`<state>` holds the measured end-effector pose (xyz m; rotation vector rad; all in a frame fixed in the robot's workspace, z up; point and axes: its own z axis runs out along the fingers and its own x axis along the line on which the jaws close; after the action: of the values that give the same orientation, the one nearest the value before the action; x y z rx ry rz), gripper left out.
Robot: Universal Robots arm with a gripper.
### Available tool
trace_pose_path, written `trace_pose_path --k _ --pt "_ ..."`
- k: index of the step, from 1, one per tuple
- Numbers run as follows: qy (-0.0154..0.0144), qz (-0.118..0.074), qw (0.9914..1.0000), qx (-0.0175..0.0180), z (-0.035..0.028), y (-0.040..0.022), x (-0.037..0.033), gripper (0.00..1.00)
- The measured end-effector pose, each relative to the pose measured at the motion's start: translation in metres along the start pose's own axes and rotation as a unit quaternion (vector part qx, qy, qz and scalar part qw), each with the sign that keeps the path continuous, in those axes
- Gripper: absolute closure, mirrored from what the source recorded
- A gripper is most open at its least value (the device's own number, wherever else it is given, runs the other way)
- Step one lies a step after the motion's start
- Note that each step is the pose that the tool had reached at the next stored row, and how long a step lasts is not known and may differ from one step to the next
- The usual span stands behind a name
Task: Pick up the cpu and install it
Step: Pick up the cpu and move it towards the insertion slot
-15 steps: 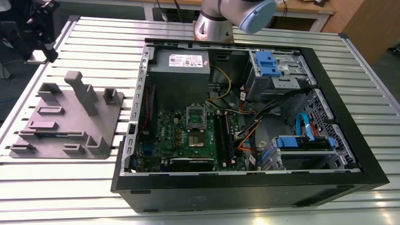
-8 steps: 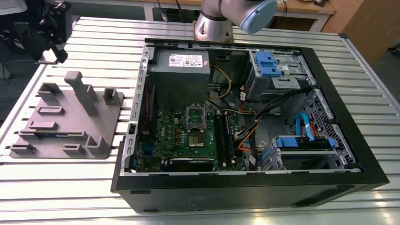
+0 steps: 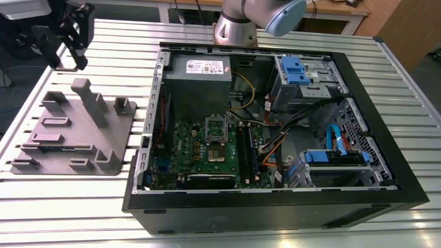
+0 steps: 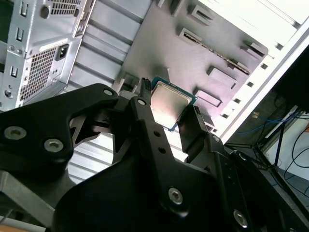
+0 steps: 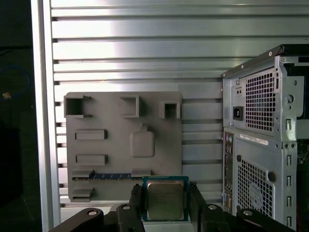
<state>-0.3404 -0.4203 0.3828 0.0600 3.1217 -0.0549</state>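
The cpu [image 5: 165, 198], a thin square chip with a shiny metal top, sits clamped between my gripper's [image 5: 165, 207] black fingers. The second wrist view shows the same hold, with the cpu [image 4: 169, 102] edge-gripped by the gripper [image 4: 169, 108]. In the exterior view the gripper [image 3: 72, 49] hangs high at the exterior view's left, above the far end of the grey parts holder [image 3: 76, 129]. The green motherboard [image 3: 200, 155] lies inside the open computer case [image 3: 276, 206], with its metal-framed socket [image 3: 216, 129] near the board's middle.
The grey parts holder [image 5: 123, 145] has raised pockets and posts and lies on the slatted metal table [image 3: 82, 206]. A grey power supply [image 3: 200, 72], blue drive brackets [image 3: 293, 70] and loose cables [image 3: 276, 139] crowd the case. The arm's base [image 3: 238, 26] stands behind the case.
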Motion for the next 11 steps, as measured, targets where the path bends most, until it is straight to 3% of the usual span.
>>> trace_pose_path --k 2,3,4,11 --pt "0.0000 0.000 1.00000 0.0000 0.0001 0.0002 -0.0048 0.53" --pt "0.0000 0.000 1.00000 0.0000 0.0004 0.0004 -0.0096 0.53" --pt "0.0000 0.000 1.00000 0.0000 0.0006 0.0007 -0.0186 0.53" --pt "0.0000 0.000 1.00000 0.0000 0.0012 0.0014 -0.0345 0.53"
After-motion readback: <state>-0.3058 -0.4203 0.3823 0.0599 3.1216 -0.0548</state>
